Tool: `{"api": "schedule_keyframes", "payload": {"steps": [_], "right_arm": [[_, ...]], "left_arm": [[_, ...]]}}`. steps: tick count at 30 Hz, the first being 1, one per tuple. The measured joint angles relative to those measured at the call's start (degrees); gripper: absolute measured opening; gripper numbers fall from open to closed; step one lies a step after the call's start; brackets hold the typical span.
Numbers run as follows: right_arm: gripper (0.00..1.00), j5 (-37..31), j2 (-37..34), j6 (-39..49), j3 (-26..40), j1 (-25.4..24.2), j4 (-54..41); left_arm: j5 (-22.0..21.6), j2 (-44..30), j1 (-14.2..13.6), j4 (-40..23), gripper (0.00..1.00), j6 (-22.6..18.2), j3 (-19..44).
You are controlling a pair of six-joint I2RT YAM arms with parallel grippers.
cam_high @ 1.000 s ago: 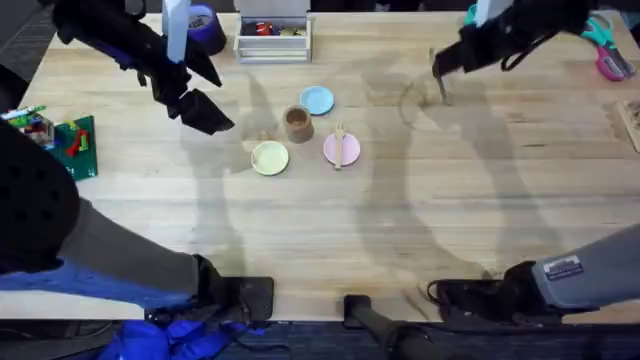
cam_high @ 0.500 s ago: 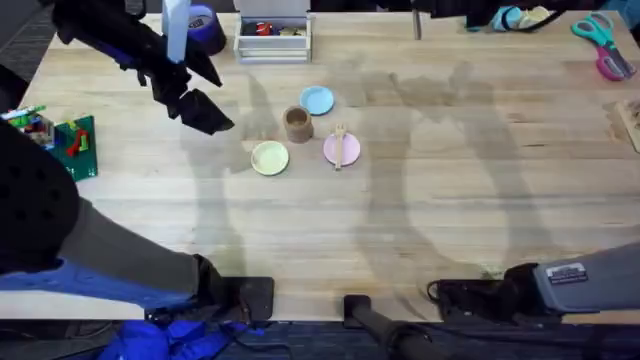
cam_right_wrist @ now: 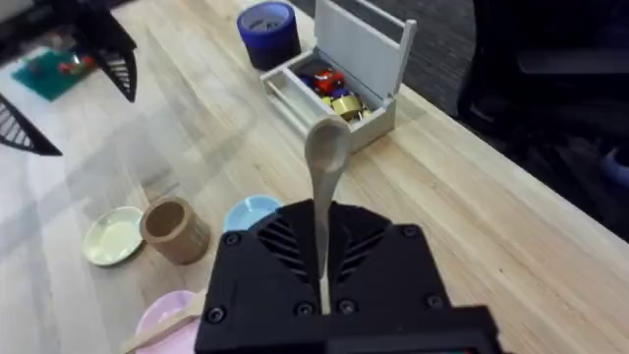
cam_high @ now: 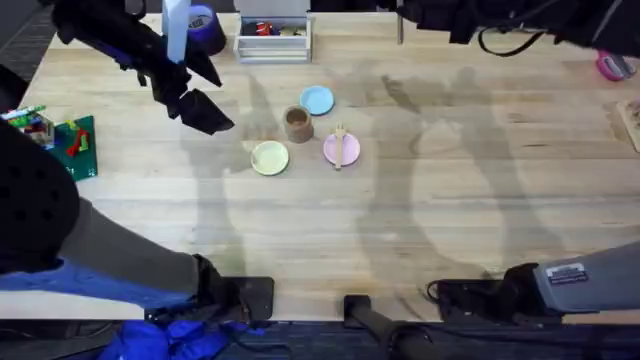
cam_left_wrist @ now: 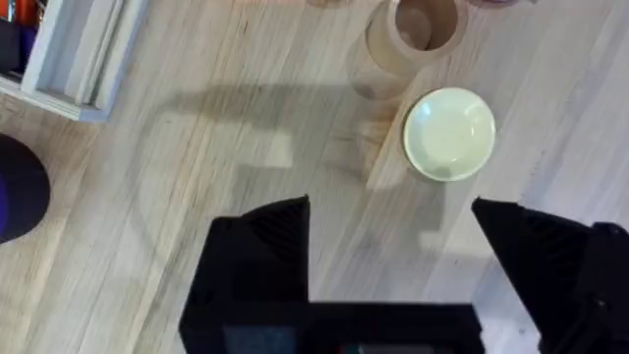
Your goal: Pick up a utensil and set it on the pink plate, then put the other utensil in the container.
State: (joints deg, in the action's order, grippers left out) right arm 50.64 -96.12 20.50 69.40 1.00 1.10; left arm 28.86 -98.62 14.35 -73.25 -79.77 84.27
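The fork [cam_high: 340,143] lies across the pink plate [cam_high: 348,153] at mid-table; both also appear in the right wrist view, plate [cam_right_wrist: 157,317] under fork [cam_right_wrist: 169,331]. My right gripper [cam_high: 418,14] hangs high over the table's far edge, shut on the wooden spoon [cam_high: 400,27]. That spoon [cam_right_wrist: 324,157] stands bowl-up between its fingers [cam_right_wrist: 280,236]. The tan cup [cam_high: 297,123] [cam_right_wrist: 175,229] [cam_left_wrist: 413,34] stands left of the pink plate. Over the far left, my left gripper [cam_high: 205,110] [cam_left_wrist: 393,236] hovers open with nothing in it.
A light blue plate [cam_high: 318,100] and a pale yellow plate [cam_high: 269,158] flank the cup. At the back stand a white bin [cam_high: 273,38] and a blue tub [cam_high: 203,24]. A green brick plate [cam_high: 72,145] lies far left, pink scissors [cam_high: 612,65] far right.
My right arm has swung left along the far edge, carrying the spoon from the back right toward the back centre. The left arm has stayed still.
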Motion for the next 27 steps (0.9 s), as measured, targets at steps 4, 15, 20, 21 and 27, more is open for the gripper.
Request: {"api": "schedule_keyframes", "payload": {"steps": [4, 15, 20, 21, 27], "right_arm": [[0.035, 0.2, 0.0, -4.0, -4.0, 0.8, 8.5], [0.035, 0.1, 0.0, -16.0, -16.4, 6.5, 42.2], [0.035, -0.6, 0.0, -21.2, -19.9, 7.3, 50.9], [0.035, -0.8, 0.0, -22.0, -20.3, 7.8, 51.8], [0.035, -1.6, -0.7, -24.9, -20.7, 12.2, 53.7]], "left_arm": [[0.0, 0.0, 0.0, 0.0, 0.994, 0.0, 0.0], [0.0, 0.0, 0.0, 0.0, 0.993, 0.0, 0.0], [0.0, 0.0, 0.0, 0.0, 0.993, 0.0, 0.0], [0.0, 0.0, 0.0, 0.0, 0.993, 0.0, 0.0], [0.0, 0.0, 0.0, 0.0, 0.993, 0.0, 0.0]]}}
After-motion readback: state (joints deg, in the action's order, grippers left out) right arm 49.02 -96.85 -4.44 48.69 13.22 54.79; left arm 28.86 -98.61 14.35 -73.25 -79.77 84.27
